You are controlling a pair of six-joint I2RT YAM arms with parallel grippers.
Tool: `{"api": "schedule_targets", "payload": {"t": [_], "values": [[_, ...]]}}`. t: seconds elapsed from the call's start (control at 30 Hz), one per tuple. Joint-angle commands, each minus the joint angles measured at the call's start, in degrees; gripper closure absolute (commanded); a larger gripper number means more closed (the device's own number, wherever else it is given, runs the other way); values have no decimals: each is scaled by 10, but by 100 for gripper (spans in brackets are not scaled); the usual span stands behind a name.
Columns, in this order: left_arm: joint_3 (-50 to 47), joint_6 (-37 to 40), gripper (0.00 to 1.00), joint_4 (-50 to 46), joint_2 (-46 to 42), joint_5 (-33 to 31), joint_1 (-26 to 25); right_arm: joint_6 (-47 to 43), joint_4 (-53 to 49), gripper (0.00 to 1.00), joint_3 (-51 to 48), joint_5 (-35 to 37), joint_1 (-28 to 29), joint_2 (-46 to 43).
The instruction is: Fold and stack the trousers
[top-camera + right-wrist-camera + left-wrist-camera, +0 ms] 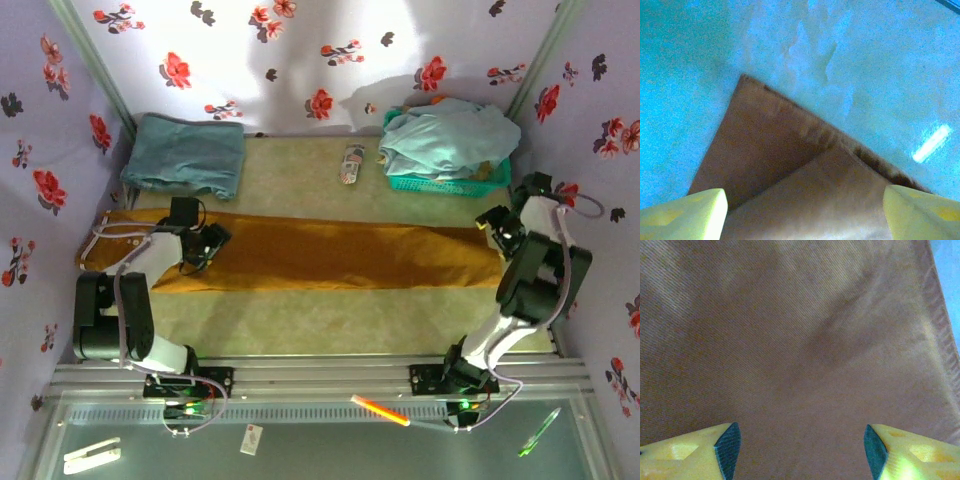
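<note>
Top external view: long mustard-brown cloth trousers (330,255) lie flat as a band across the table, left to right. Left gripper (207,243) hangs over their left end, jaws apart, gripping nothing; right gripper (497,228) stands open above the right-hand hem corner.

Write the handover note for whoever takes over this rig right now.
Left gripper: open, low over the left end of the trousers, holding nothing.
Right gripper: open, above the hem corner at the right end, holding nothing.
The trousers lie flat in a long strip across the table, apparently one leg laid on the other.
Done: the lengthwise fold, it seems.
Left: fold end to end, then stack, perhaps on the folded teal garment.
</note>
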Motion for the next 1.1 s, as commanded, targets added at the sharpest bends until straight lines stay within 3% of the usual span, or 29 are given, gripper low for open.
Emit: {"api": "schedule_targets", "payload": {"t": [0.0,0.13,0.23,0.37,0.57,0.73,0.83,0.97,1.07], "values": [[20,24,30,-11,-10,24,1,-59,-71,19,77,41,-1,73],[20,25,30,-3,-12,41,4,-67,-79,25,74,29,-3,95],[16,31,30,4,-11,41,6,-43,-57,41,41,-8,-4,65],[9,24,31,18,-2,66,20,-25,-63,74,20,-42,-1,24],[-2,20,31,27,-13,68,19,-19,-72,97,6,-40,19,-42],[-9,18,31,35,-19,72,17,-34,-46,100,4,-30,84,-76],[-15,15,32,42,-26,72,15,-29,-20,100,-18,41,112,-113],[-25,9,32,53,-34,72,13,3,21,93,-77,154,81,-164],[-33,8,32,62,-38,71,11,5,82,94,-121,134,33,-186]]}}
